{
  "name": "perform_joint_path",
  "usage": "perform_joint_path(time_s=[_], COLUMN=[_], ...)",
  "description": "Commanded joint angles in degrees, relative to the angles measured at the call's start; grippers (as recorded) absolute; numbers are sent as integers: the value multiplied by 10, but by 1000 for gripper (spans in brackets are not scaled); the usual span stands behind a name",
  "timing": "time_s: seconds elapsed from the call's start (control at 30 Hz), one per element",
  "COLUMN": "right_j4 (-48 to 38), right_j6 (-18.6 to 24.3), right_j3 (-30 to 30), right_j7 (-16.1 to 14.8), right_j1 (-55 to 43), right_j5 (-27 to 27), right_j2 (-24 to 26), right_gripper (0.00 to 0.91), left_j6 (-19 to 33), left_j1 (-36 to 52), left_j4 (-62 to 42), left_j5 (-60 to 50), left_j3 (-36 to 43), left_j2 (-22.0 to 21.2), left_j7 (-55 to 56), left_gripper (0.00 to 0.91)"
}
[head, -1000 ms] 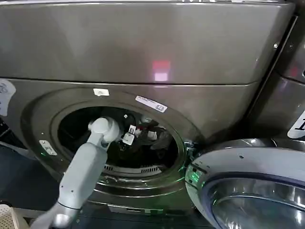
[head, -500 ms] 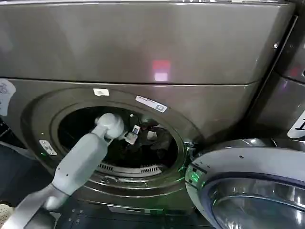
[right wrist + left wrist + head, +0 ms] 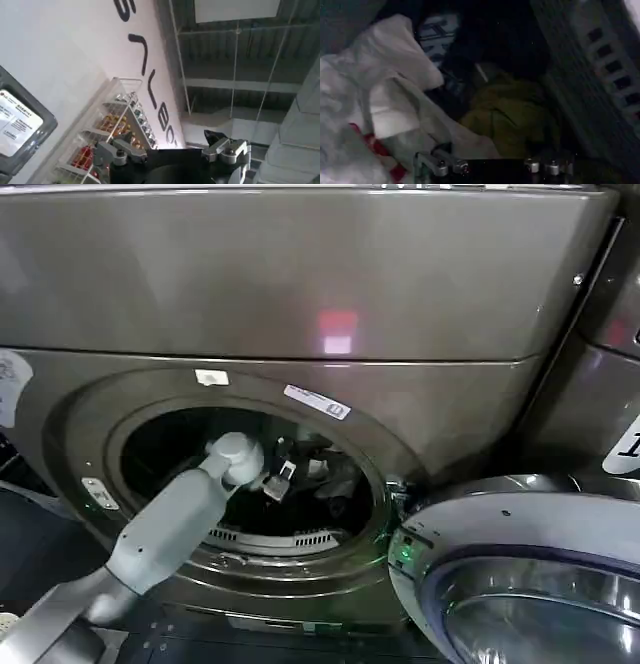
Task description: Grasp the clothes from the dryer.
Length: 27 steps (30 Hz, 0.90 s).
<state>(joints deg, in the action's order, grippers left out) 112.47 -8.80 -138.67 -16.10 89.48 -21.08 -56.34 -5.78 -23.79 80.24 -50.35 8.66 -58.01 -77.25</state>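
Now the left arm [image 3: 170, 519] reaches through the round opening of the dryer [image 3: 300, 294], and its left gripper [image 3: 300, 474] is inside the drum, close above the clothes [image 3: 395, 100]. The clothes lie as a small heap on the floor of the drum. From the wrist of this arm I see a grey-white piece [image 3: 380, 65] that takes most of the heap, a green-yellow piece [image 3: 515, 112] just beside it, and a red-and-white piece [image 3: 372, 145] at the edge of the grey-white one. A wall of the drum with rows of holes [image 3: 605, 65] rises beside the green-yellow piece. The base of the left gripper shows at the edge of this view, and the fingers stand well apart, but I cannot tell if they touch the fabric.

Beside the dryer, to its right, the round door [image 3: 520, 574] stands open, with its shiny ring turned toward me.

The right gripper [image 3: 172, 150] is away from the dryer and points up toward a white wall with dark letters [image 3: 145, 65] and a wire shelf [image 3: 110, 130]. Its two fingers stand well apart and hold nothing.
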Motion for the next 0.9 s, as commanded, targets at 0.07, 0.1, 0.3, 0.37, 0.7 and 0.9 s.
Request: perform_joint_path(time_s=[0.07,0.1,0.3,0.37,0.7,0.9], right_j4=[2,2,0,-1,-4,-4], right_j6=[0,0,1,1,1,1], right_j3=[1,1,0,0,2,4], right_j7=[0,0,1,1,2,2], right_j1=[-1,-1,-3,-3,-7,-9], right_j5=[-1,-1,0,0,2,3], right_j2=[1,1,2,4,8,9], right_gripper=[907,907,907,907,907,907], left_j6=[-11,-11,-14,-15,-15,-12], left_j1=[0,1,7,7,5,6], left_j4=[-29,-30,-33,-33,-37,-41], left_j5=[30,32,46,46,43,36], left_j3=[0,0,2,2,1,0], left_j2=[-2,-3,-7,-8,-11,-12], left_j7=[-1,-1,-1,-1,0,0], left_gripper=[876,307,46,46,46,34])
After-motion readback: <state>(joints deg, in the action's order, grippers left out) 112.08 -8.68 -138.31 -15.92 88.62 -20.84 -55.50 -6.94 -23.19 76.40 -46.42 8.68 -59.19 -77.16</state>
